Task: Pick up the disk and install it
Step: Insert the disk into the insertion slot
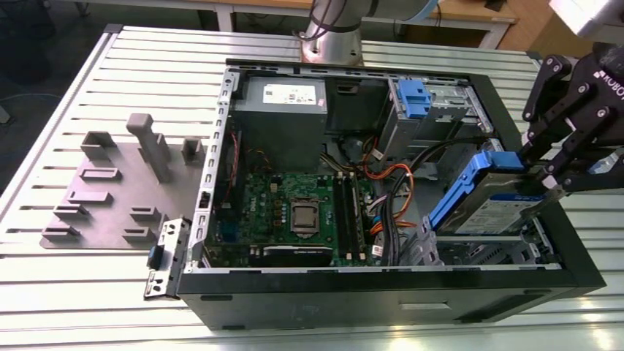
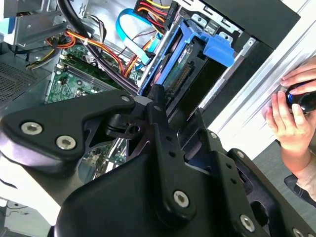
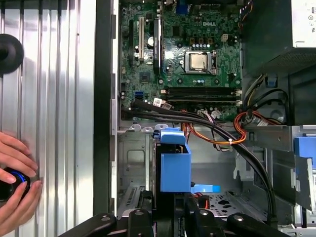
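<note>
**Exterior view.** An open computer case lies on the slatted tabletop. The gripper enters from the case's 3 o'clock side, its body angled down and inward. The jaws are closed on the upper end of the disk. The disk hangs tilted over the drive cage at the case's 4 o'clock corner; contact with the cage cannot be determined. Orange and black cables lie between the disk and the motherboard at its 9 o'clock. A blue tab stands at the disk's 12 o'clock, a grey power supply at the motherboard's 12 o'clock. A grey fixture plate sits at the case's 9 o'clock.

**Second wrist view.** The gripper's black body covers the foreground; beyond it the disk's connector edge shows inside its blue carrier. This view adds a person's hand resting on a dark device outside the case wall.

**First wrist view.** The camera looks down onto the carrier's blue end, held between the jaws; black cables pass close beside it.
</note>
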You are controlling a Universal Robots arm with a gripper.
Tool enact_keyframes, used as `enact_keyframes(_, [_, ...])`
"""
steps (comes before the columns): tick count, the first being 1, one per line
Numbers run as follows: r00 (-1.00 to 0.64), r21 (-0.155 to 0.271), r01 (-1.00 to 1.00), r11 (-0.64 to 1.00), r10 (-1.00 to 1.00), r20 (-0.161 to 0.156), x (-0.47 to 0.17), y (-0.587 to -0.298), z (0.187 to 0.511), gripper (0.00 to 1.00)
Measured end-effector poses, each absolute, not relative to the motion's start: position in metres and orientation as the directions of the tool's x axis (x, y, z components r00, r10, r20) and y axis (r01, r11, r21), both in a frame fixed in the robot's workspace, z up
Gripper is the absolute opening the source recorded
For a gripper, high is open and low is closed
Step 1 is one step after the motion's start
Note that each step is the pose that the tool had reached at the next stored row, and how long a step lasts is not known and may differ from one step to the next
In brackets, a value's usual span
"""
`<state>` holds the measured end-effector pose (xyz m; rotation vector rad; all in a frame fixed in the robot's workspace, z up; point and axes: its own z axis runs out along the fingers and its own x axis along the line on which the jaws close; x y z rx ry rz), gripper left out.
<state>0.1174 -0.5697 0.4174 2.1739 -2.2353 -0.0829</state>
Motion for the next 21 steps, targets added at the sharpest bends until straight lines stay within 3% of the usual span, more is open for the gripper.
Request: enact_keyframes(21, [-0.028, 0.054, -0.998, 0.027, -0.999, -0.021, 0.117, -0.570, 0.401, 0.35])
